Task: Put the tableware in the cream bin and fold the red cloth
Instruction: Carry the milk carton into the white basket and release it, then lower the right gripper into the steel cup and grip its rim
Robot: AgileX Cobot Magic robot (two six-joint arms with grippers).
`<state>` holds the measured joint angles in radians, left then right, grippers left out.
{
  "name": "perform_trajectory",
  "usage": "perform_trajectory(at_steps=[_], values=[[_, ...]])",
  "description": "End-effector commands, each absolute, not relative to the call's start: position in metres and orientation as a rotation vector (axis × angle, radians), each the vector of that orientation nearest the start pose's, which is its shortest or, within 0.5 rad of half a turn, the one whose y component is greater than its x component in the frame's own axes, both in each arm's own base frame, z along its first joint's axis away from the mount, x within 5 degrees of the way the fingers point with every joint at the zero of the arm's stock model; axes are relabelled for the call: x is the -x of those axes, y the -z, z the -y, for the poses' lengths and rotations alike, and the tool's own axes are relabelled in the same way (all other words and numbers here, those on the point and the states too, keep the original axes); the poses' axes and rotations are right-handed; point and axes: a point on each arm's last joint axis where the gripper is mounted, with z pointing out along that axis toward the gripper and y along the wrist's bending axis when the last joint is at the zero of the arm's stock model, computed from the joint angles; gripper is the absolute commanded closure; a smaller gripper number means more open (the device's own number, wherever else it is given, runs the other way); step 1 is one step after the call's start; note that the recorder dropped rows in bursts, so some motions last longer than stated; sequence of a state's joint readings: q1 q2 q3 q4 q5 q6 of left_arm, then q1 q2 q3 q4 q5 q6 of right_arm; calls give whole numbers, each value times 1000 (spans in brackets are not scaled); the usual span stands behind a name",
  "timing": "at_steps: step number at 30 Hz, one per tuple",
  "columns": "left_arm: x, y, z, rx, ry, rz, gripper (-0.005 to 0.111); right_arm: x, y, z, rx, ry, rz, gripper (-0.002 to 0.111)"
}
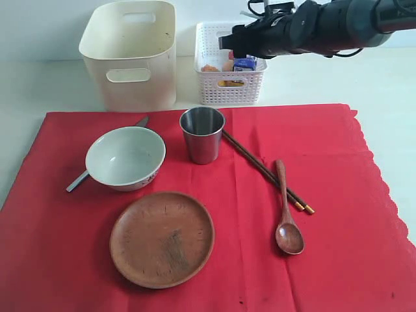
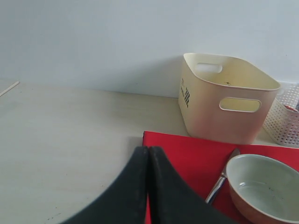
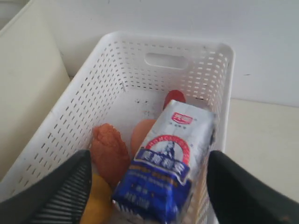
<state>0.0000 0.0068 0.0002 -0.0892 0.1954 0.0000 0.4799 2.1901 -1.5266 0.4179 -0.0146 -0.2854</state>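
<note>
Pale tabletop and a white wall frame the exterior view. The red cloth (image 1: 312, 260) lies spread flat, its scalloped edge on the right. All the tableware sits on it. The white bowl (image 1: 125, 158) covers the middle of the silver table knife (image 1: 77, 182). The steel cup (image 1: 202, 134) stands upright just beside the far end of the dark chopsticks (image 1: 266, 171). The brown wooden spoon (image 1: 287, 214) crosses the chopsticks. The round brown plate (image 1: 162, 238) lies nearest the front. Behind the cloth stands the cream bin (image 1: 130, 55), with nothing showing inside; the white lattice basket (image 1: 230, 81) is just beside it. The right arm (image 1: 325, 26) reaches in over the basket. The cloth's right half is bare past the spoon.

From the left wrist, the left gripper (image 2: 148, 186) has its fingers pressed together on nothing, near the cloth's corner. The bin, the knife and the bowl lie beyond it.

From the right wrist, the right gripper (image 3: 152, 186) hangs over the basket. Its jaws are spread wide on either side of a blue-and-white milk carton (image 3: 163, 163), which leans on a sausage (image 3: 110, 154).
</note>
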Motion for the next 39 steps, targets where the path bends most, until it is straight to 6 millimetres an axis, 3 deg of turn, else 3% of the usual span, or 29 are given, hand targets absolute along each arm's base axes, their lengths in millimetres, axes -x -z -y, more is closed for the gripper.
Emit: perform_trajectory(at_steps=[1, 14, 24, 32, 39], values=[[-56, -195, 2, 67, 87, -1679, 104, -437, -188, -226, 391, -355, -2083, 35], [-56, -195, 2, 67, 87, -1679, 104, -397, -266, -212, 679, -289, -2157, 38], [-56, -195, 2, 67, 87, -1679, 104, -363, -304, -199, 758, -312, -2263, 55], [-56, -195, 2, 67, 87, -1679, 104, -340, -311, -192, 748, -371, -2305, 87], [-56, -195, 2, 67, 87, -1679, 104, -329, -290, -191, 776, -408, -2362, 108]])
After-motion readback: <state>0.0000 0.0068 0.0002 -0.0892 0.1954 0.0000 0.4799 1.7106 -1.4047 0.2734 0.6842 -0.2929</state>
